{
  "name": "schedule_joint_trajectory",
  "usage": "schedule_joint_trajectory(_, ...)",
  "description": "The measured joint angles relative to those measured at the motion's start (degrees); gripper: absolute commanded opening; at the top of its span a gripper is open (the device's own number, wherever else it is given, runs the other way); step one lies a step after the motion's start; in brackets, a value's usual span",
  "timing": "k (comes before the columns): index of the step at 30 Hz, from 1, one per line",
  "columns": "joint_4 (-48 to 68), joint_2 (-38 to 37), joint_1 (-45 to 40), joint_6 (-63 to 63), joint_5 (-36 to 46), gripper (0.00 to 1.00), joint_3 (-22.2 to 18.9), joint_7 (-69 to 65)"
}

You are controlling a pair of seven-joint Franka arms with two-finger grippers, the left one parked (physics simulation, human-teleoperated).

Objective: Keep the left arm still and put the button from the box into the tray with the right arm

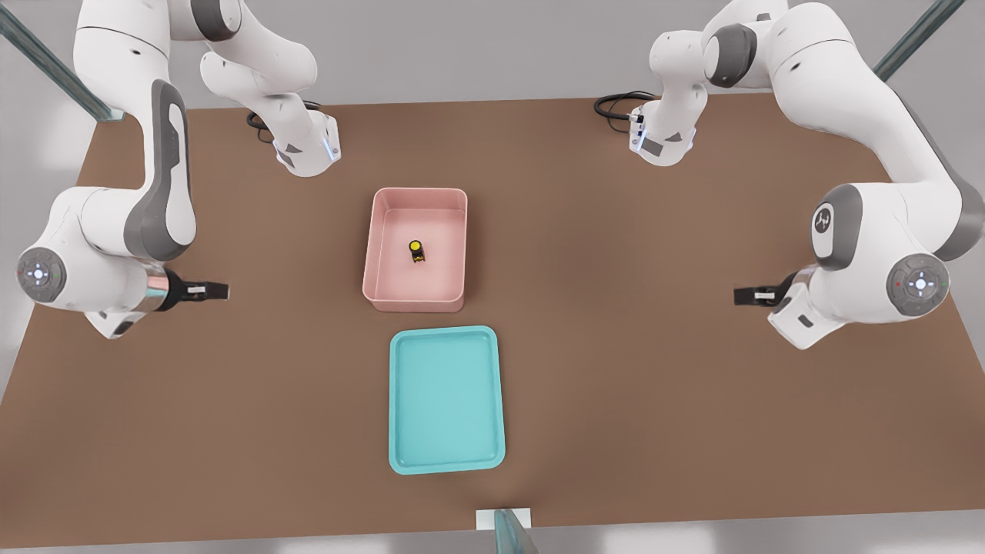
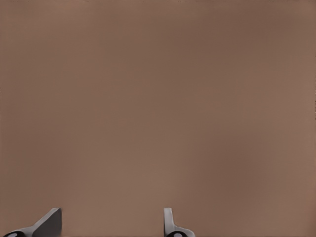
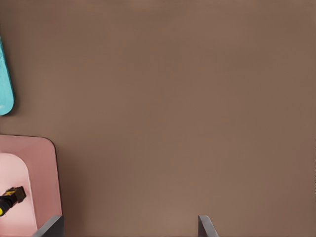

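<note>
Two containers sit in the middle of the brown worktop (image 1: 654,369): a pale pink box (image 1: 419,302) with raised walls and a longer, shallow turquoise tray (image 1: 446,400). In the front view the tray lies just below the box. A narrow strip of bare worktop runs between them, so they do not touch.

The button (image 1: 416,251) is in the box, roughly in the middle of its floor and away from every wall. Its yellow cap shows over a small black body with orange-yellow bits. Nothing lies in the tray.

The right arm (image 1: 158,200) stands on the front view's left. Its black tool (image 1: 209,291) hangs over bare worktop, well to the side of the box and pointing toward it. The tool touches nothing.

In the right wrist view, two grey fingers (image 3: 206,227) stand far apart with only brown worktop between them, so the tool is spread wide and grips nothing. That view also catches a rounded corner of the box (image 3: 42,163), with the button (image 3: 11,197) inside, and a sliver of the tray (image 3: 5,84) at the frame's edge.
</note>
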Motion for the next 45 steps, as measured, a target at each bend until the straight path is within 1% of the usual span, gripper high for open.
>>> schedule_joint_trajectory(2,-0.1,0.0,0.8,2.0,0.2,1.00,0.1,-0.3)
schedule_joint_trajectory(3,-0.1,0.0,3.4,2.8,0.3,1.00,0.4,0.3)
schedule_joint_trajectory(6,2.2,2.2,18.5,4.7,0.9,1.00,1.3,4.6)
schedule_joint_trajectory(8,1.5,3.0,24.4,6.6,1.6,1.00,1.6,8.3)
schedule_joint_trajectory(9,-1.9,2.0,26.3,8.4,2.0,1.00,1.7,10.3)
schedule_joint_trajectory(13,-20.3,-6.2,34.5,17.7,2.8,1.00,2.2,19.1)
schedule_joint_trajectory(15,-26.2,-7.2,38.6,22.8,3.0,1.00,2.4,23.4)
schedule_joint_trajectory(17,-28.9,-6.8,41.4,27.2,3.1,1.00,2.6,27.5)
schedule_joint_trajectory(19,-30.7,-5.1,42.2,31.4,3.1,1.00,3.7,31.5)
schedule_joint_trajectory(23,-33.9,-1.4,43.7,39.7,3.2,1.00,4.3,39.3)
schedule_joint_trajectory(30,-39.9,-0.2,44.7,50.1,3.1,1.00,4.4,49.6)
schedule_joint_trajectory(37,-43.6,1.0,44.9,57.1,3.0,1.00,4.4,56.5)
schedule_joint_trajectory(45,-45.2,1.1,46.1,59.9,3.0,1.00,4.4,61.7)
